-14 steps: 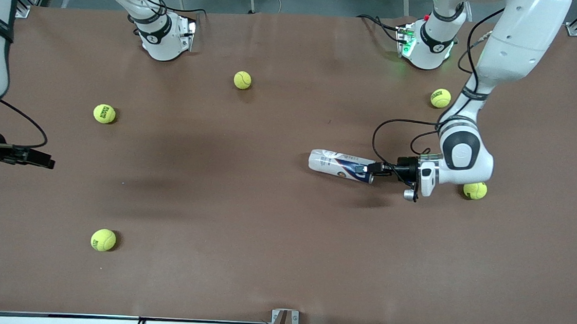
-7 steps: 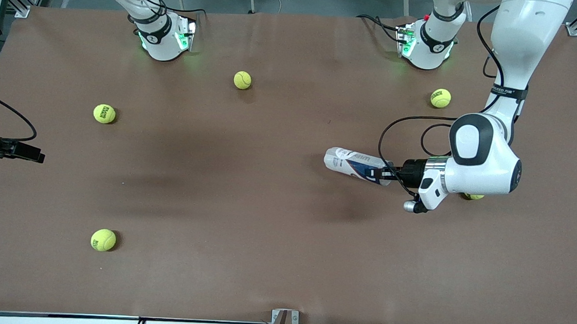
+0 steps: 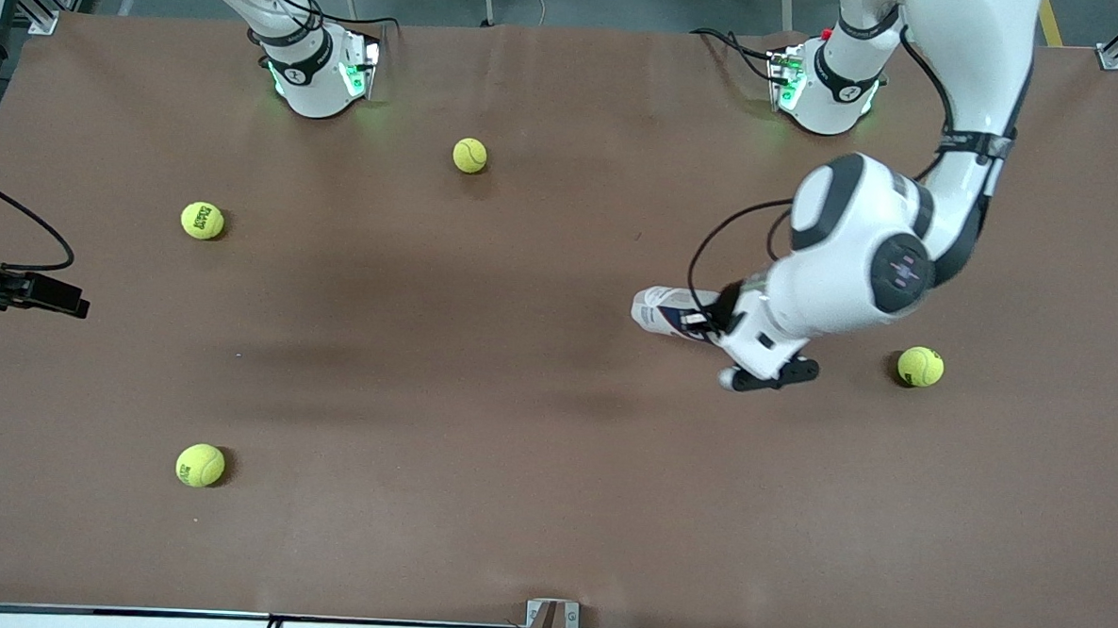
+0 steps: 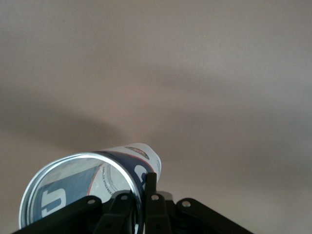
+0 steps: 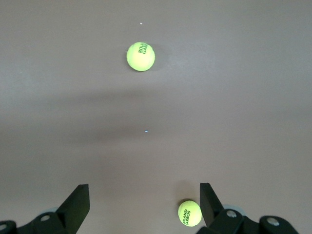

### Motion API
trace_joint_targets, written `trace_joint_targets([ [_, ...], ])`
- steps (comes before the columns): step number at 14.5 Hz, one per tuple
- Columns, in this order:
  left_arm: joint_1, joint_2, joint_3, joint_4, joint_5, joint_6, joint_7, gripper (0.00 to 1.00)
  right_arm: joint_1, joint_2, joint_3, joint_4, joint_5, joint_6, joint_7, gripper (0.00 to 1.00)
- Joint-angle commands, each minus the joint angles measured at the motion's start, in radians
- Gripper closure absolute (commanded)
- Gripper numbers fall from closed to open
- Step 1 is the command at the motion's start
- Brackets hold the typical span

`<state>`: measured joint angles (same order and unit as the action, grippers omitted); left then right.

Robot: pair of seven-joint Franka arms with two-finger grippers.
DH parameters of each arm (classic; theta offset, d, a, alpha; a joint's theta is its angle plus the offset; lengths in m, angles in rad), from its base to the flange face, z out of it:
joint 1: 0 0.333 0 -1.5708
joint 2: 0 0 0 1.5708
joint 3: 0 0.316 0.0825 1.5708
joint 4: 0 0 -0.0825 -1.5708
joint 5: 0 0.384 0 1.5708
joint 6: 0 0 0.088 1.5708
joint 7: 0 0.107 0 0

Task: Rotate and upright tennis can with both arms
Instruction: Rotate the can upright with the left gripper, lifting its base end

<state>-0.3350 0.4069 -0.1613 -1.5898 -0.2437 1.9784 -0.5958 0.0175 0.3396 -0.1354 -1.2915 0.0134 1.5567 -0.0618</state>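
Your front view hides the left claw [image 3: 710,322] under its own wrist at centre right; only the left wrist view shows its fingers [image 4: 151,183] pinched on the silver rim of the tennis can [image 3: 665,311], one inside the open mouth and one outside. That view looks straight into the can; the front view gives you just its white, closed end poking out toward the middle of the brown surface [image 3: 518,397].

Your right claw [image 3: 46,293] sits at the left edge of the front view, waiting. Its wrist view shows the fingers [image 5: 78,204] spread wide on nothing, with two tennis balls [image 5: 141,56] below reading "ROLAND GARROS".

A large white letter on a navy band shows through the can wall; the rest is unreadable.

Around the can the surface lies open, the nearest ball [image 3: 920,366] sitting lower right of the wrist.
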Motion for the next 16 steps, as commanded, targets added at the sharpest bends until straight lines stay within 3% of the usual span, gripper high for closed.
trace_joint_targets([
  [1,-0.123,0.007,0.009,0.039,0.189,-0.010,-0.203,0.97,0.018,-0.023,0.002,-0.005,0.002,-0.010,-0.001,0.00],
  [8,-0.360,0.114,0.011,0.074,0.509,0.048,-0.646,0.97,0.015,-0.079,-0.006,-0.039,-0.012,-0.053,0.003,0.00],
  [13,-0.401,0.179,0.009,0.114,0.541,0.079,-0.720,0.95,0.007,-0.152,0.000,-0.100,-0.010,-0.073,-0.006,0.00],
  [15,-0.400,0.179,0.009,0.114,0.535,0.083,-0.726,0.85,-0.001,-0.209,0.002,-0.166,-0.010,-0.055,-0.006,0.00],
  [16,-0.397,0.178,0.009,0.114,0.534,0.082,-0.726,0.72,-0.004,-0.232,0.003,-0.192,-0.010,-0.052,-0.006,0.00],
])
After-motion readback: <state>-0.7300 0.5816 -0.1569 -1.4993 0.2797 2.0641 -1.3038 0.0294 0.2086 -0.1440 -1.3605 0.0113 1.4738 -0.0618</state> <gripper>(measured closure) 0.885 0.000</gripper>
